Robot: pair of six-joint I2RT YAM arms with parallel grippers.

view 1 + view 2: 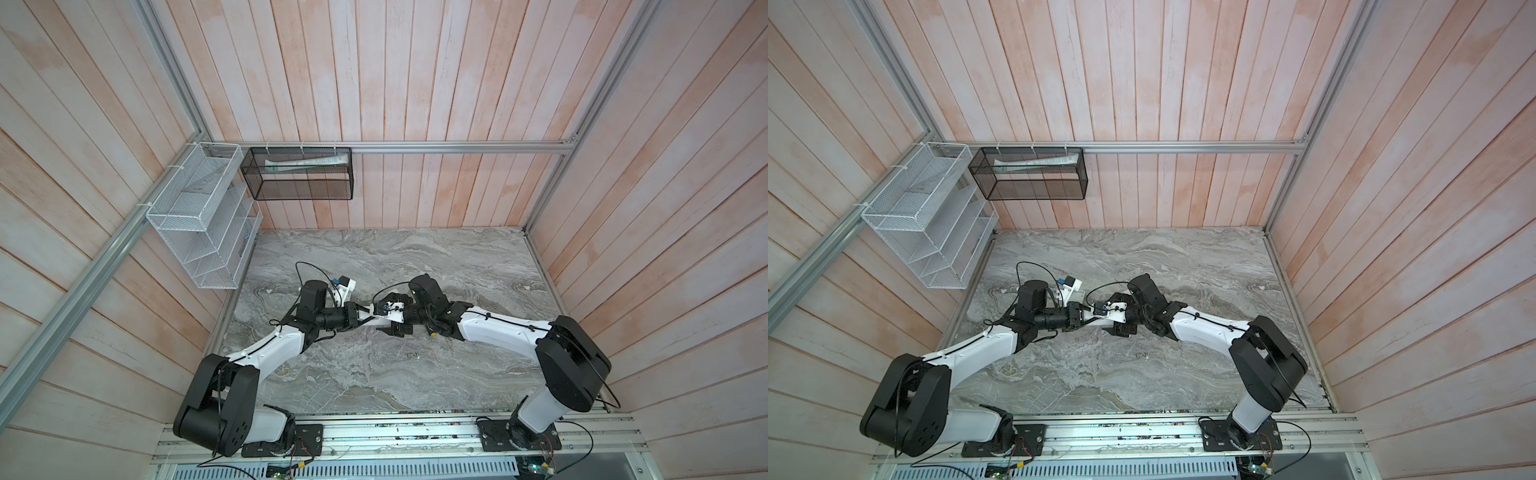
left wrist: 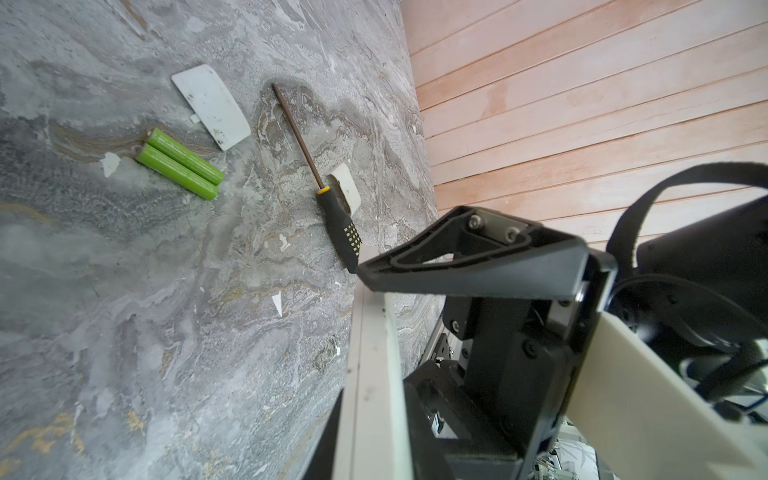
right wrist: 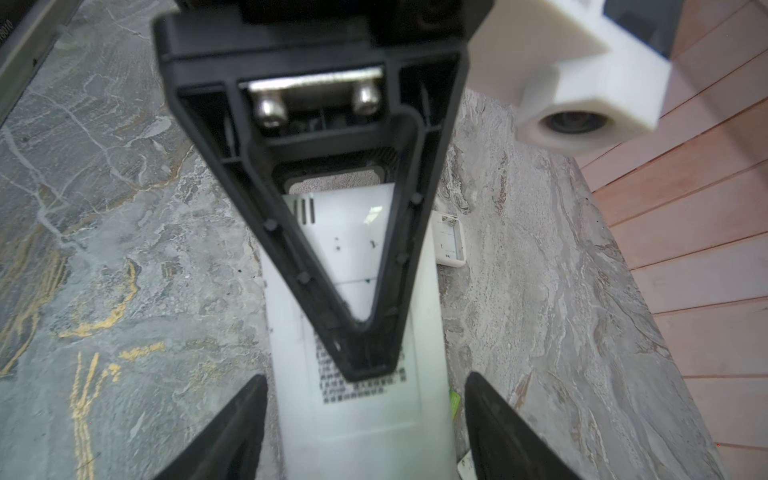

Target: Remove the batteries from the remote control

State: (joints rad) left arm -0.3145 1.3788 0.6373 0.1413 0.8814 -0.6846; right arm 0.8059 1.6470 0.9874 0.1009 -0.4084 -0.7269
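1. My left claw (image 1: 368, 316) is clamped on the long white plastic remote control (image 3: 353, 436). One black finger (image 3: 361, 353) is pressed flat on its printed back.
2. My right claw (image 3: 365, 378) is spread, with a finger on each side of that remote control. I cannot tell whether either one touches it.
3. The black-and-yellow-handled screwdriver (image 2: 338, 220) lies flat on the grey marble tabletop (image 2: 124, 311). The butt of its handle is at the tip of one of my right claw's fingers, close to the remote control's end.
4. Two lime-green cylindrical batteries (image 2: 178, 174) lie on the marble near the screwdriver's shaft, side by side and touching, outside the remote control.
5. A curved white plastic battery cover (image 2: 212, 106) lies just beside those batteries, nearer the screwdriver's shaft than they are.
6. A small white piece (image 2: 349, 187) sits just beside the screwdriver's handle, on the side away from the batteries. I cannot tell what it is.
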